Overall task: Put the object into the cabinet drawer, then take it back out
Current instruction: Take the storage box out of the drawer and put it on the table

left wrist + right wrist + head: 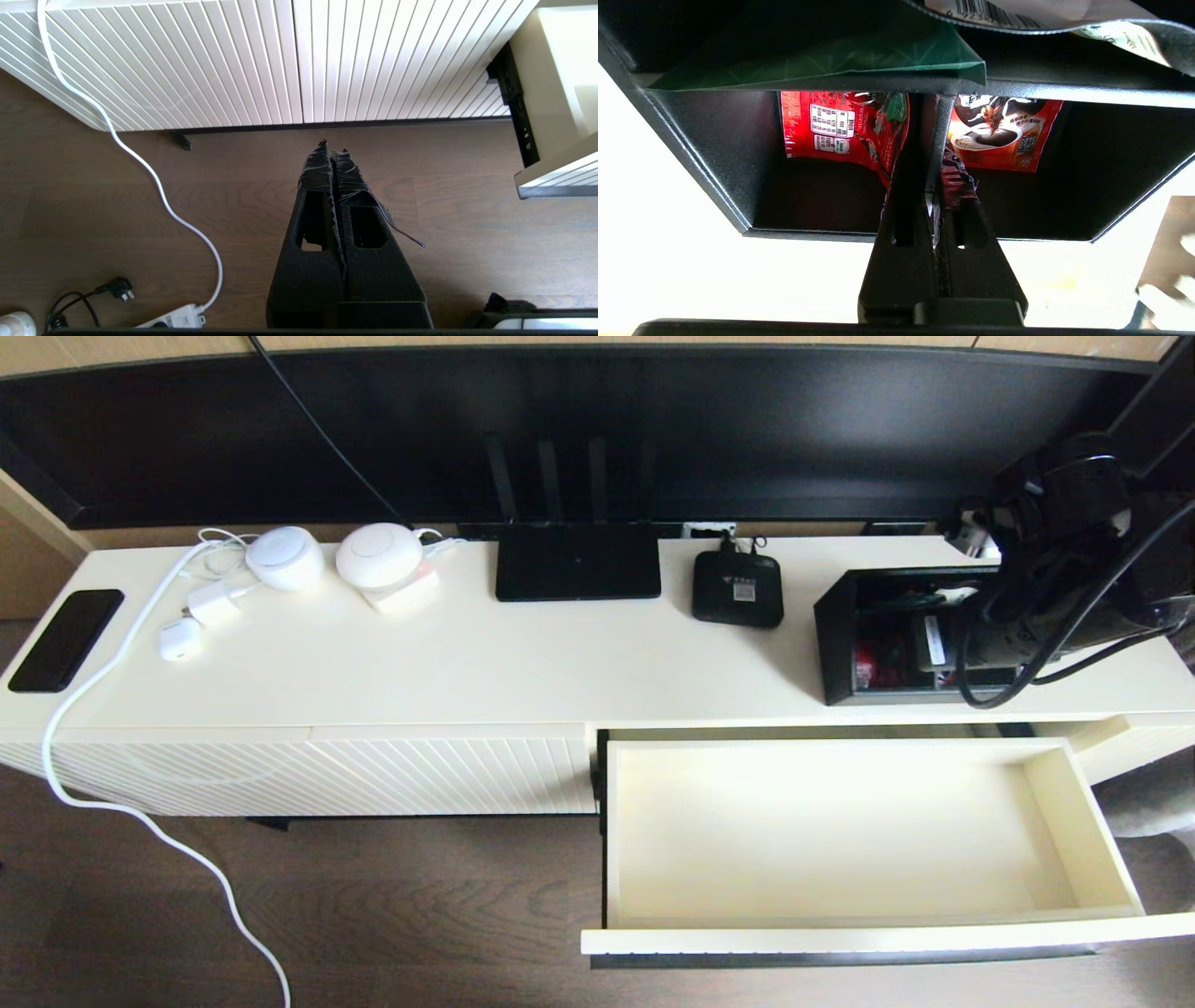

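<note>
The black organiser box (836, 637) sits on the cream cabinet top at the right, near its front edge, with my right arm (1055, 569) over it. In the right wrist view my right gripper (930, 179) is shut on the thin divider wall (933, 122) between the two square compartments. Red packets (831, 128) lie in both of these, and a green packet (859, 60) lies in the long one. The cabinet drawer (822, 821) is pulled out wide below the box, its cream inside bare. My left gripper (332, 150) hangs shut and empty over the wooden floor.
On the cabinet top are a flat black router (577, 574), a small black device (738, 588), two white round devices (285, 557), chargers and a black phone (65, 639). A white cable (140, 812) trails down to the floor. A closed ribbed panel (373, 775) is left of the drawer.
</note>
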